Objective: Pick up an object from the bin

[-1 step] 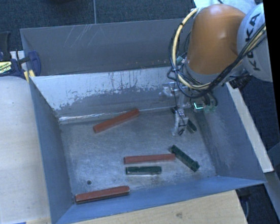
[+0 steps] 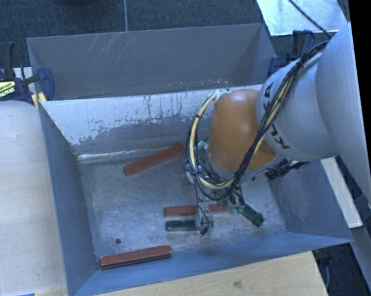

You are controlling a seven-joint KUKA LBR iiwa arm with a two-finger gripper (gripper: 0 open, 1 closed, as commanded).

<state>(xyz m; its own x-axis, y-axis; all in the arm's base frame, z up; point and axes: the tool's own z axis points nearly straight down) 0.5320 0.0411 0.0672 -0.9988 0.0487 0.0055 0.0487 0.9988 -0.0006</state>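
Gripper at right end of dark green block — claw state cannot tell; off-centre closing could nudge it against brown block alongside.

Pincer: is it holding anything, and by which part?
Cannot be told. The pincer sits at the right end of a dark green bar on the bin floor, beside a short reddish bar.

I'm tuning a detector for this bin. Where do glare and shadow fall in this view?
Camera view: the bin catches a bright sheen on its back wall, with a pale band along that wall's foot. The floor under the arm looks darker, around the hand and the green piece. The brown stick by the front wall lies evenly lit.
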